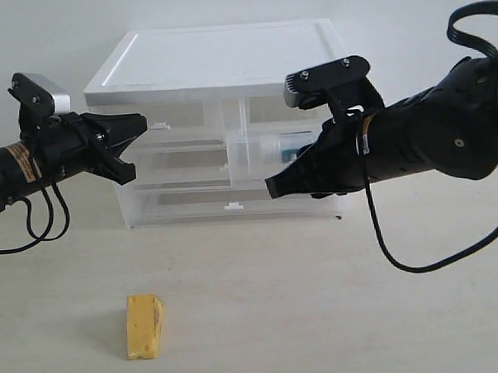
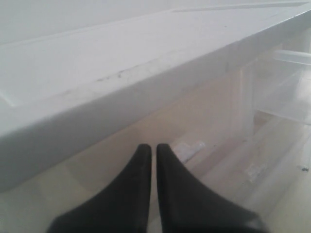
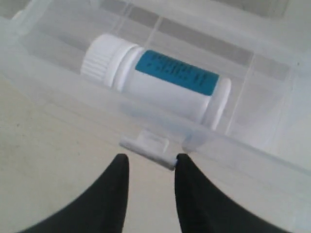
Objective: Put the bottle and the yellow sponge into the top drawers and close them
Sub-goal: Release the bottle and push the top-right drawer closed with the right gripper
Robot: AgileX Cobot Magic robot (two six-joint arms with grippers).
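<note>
The white bottle [image 3: 155, 82] with its blue-teal label lies on its side inside the right top drawer [image 3: 252, 145], which stands pulled out of the cabinet [image 1: 227, 59]. In the exterior view the bottle [image 1: 268, 147] shows through the drawer's translucent wall. My right gripper [image 3: 151, 158] is open, and its fingertips straddle the drawer's white tab handle [image 3: 146, 147] without closing on it. My left gripper [image 2: 153, 146] is shut and empty, and it hovers just in front of the left top drawer [image 1: 180, 117], under the cabinet's white top. The yellow sponge [image 1: 145, 326] lies on the table, well in front of the cabinet.
Two full-width translucent drawers [image 1: 233, 195] sit below the top pair. The right arm [image 1: 445, 137] crosses in front of the cabinet's right half, with a black cable [image 1: 384, 247] hanging below it. The tabletop [image 1: 321, 315] is pale and bare around the sponge.
</note>
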